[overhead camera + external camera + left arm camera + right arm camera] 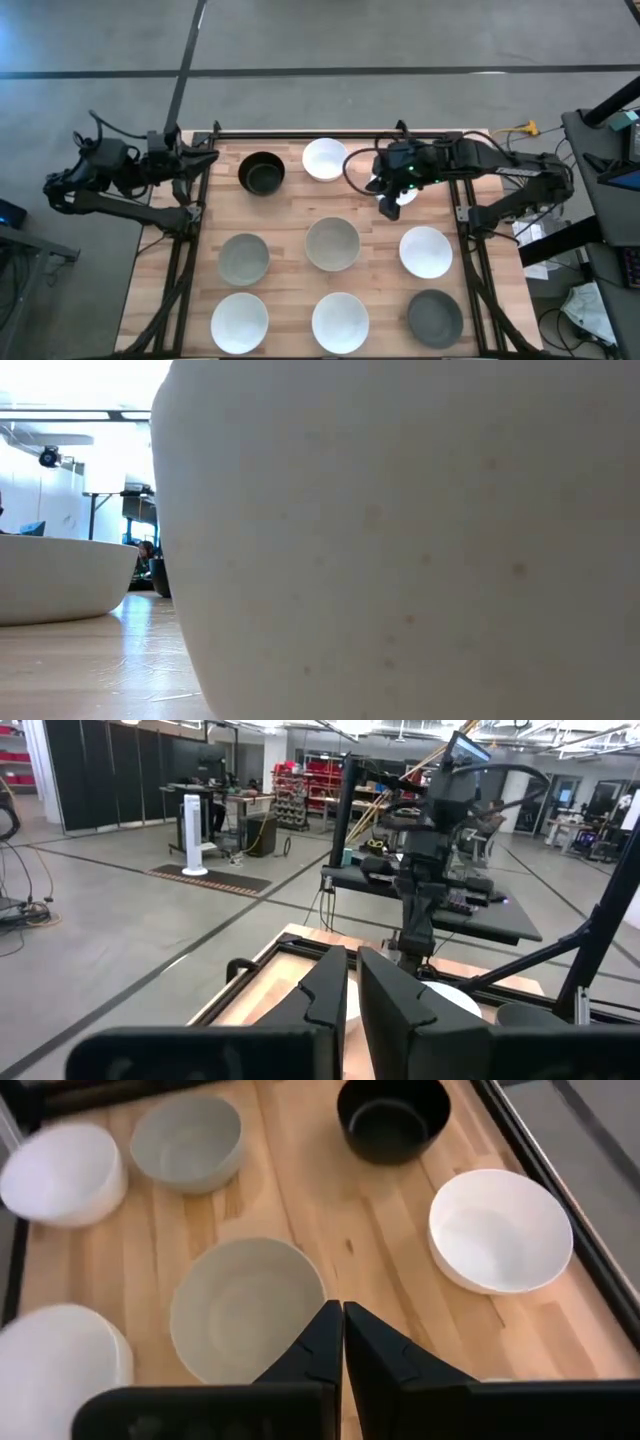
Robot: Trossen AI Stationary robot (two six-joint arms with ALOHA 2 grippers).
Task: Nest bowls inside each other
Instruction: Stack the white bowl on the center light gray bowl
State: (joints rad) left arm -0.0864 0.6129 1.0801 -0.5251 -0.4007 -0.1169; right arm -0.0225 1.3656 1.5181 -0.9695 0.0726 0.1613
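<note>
I am seeing my left hand [207,158] sitting closed at the bench's [290,215] far left corner, holding nothing, while nine bowls are lying apart in three rows, from the black bowl [262,173] across to the dark grey bowl [435,317]. My right hand [389,205], fingers together and empty, is hovering over a white bowl [405,190] at far right. I judge nesting is only starting; next it needs opening and moving nearer, to the white bowl at the right of the middle row.

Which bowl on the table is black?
The black bowl stands in the back row nearest the left arm, beside a white bowl. It is the darkest one; the dark grey bowl at the opposite corner is lighter.
</note>
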